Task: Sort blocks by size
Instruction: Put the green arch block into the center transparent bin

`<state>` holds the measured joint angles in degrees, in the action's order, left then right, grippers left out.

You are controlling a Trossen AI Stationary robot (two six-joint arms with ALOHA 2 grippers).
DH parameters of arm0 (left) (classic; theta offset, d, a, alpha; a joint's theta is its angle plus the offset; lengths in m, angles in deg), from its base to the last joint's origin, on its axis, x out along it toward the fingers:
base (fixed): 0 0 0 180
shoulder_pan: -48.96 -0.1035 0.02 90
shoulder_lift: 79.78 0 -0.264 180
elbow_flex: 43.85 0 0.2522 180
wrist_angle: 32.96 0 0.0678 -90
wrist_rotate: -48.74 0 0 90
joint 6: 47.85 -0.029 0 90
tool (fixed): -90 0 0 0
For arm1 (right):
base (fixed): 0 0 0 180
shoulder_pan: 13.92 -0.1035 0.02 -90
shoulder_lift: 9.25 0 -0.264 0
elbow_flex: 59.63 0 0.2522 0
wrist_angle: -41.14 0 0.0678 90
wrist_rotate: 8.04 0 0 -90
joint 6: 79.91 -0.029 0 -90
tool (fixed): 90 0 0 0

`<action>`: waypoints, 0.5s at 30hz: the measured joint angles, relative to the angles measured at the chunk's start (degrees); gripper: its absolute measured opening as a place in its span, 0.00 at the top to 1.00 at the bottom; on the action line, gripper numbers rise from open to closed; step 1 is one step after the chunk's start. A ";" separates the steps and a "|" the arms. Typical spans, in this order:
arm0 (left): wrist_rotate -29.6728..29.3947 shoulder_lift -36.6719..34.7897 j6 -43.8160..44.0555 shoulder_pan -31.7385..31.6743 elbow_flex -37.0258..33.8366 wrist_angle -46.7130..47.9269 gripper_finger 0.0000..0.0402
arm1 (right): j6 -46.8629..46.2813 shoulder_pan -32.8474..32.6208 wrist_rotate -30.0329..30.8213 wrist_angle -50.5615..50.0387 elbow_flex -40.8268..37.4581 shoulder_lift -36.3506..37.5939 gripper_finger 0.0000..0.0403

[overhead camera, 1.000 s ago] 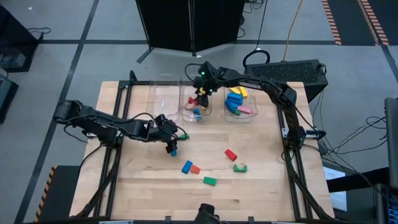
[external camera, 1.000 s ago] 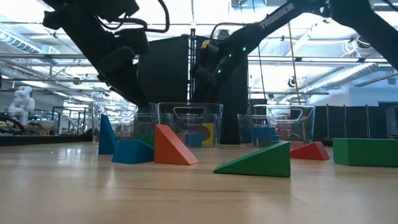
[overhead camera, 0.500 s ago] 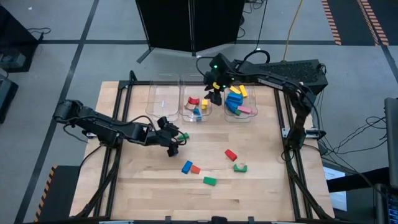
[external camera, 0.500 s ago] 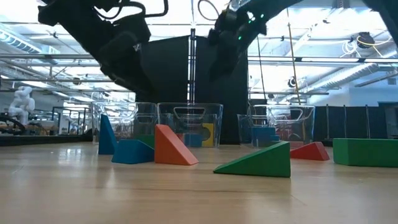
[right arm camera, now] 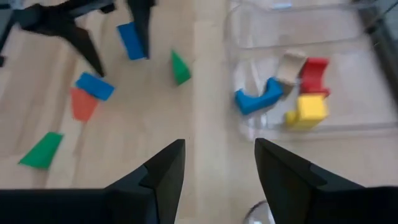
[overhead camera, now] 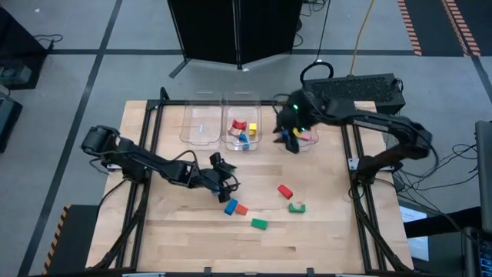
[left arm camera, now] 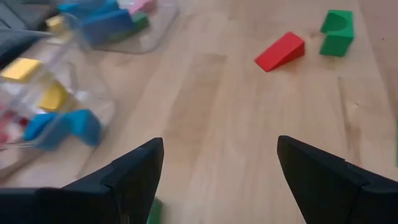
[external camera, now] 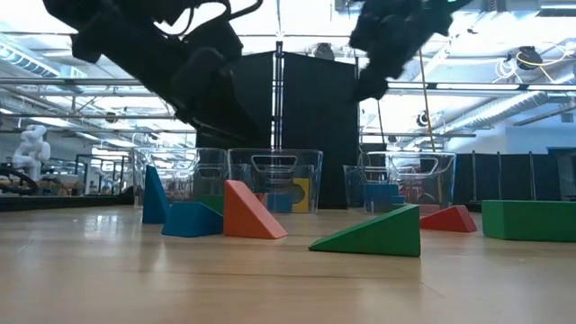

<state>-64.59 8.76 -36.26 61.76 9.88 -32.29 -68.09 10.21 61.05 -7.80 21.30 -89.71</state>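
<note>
Loose blocks lie flat on the wooden table: a blue one (overhead camera: 231, 206), an orange wedge (overhead camera: 242, 208), a green wedge (overhead camera: 259, 224), a red wedge (overhead camera: 285, 191) and a green arch (overhead camera: 297, 206). More blocks lie in the middle bin (overhead camera: 242, 127) and the right bin (overhead camera: 301, 132). My left gripper (overhead camera: 224, 185) hovers open just left of the loose blocks, with bare table between its fingers (left arm camera: 134, 177). A blue block (right arm camera: 132, 40) and a green wedge (right arm camera: 180, 67) sit close beside it. My right gripper (overhead camera: 290, 140) hangs open and empty above the right bin's near left corner.
A third clear bin (overhead camera: 201, 123) stands at the far left of the row and looks nearly bare. The three bins line the table's far edge. Bare wood stretches along the near edge and at the table's right (overhead camera: 330, 200).
My right gripper has left the middle bin, rising and swinging toward the table's right edge and somewhat nearer, to above the right bin. My left gripper has moved toward the right and tipped slightly upward, closer to the loose blocks. The blocks on the table have stayed put.
</note>
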 joint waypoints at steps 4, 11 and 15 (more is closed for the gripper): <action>2.40 2.55 0.09 0.09 0.00 -4.15 0.22 | -3.69 -2.27 0.03 5.34 -9.62 7.68 0.55; 6.47 8.18 -4.24 0.48 0.17 -17.54 0.22 | -10.91 -6.20 4.88 12.67 -23.33 18.59 0.55; 8.70 12.88 -8.15 0.15 3.75 -19.31 0.22 | -14.72 -8.35 7.86 13.10 -27.88 22.46 0.55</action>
<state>-55.89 21.64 -44.40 61.91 13.62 -51.60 -82.81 1.86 68.91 5.31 -6.58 -67.25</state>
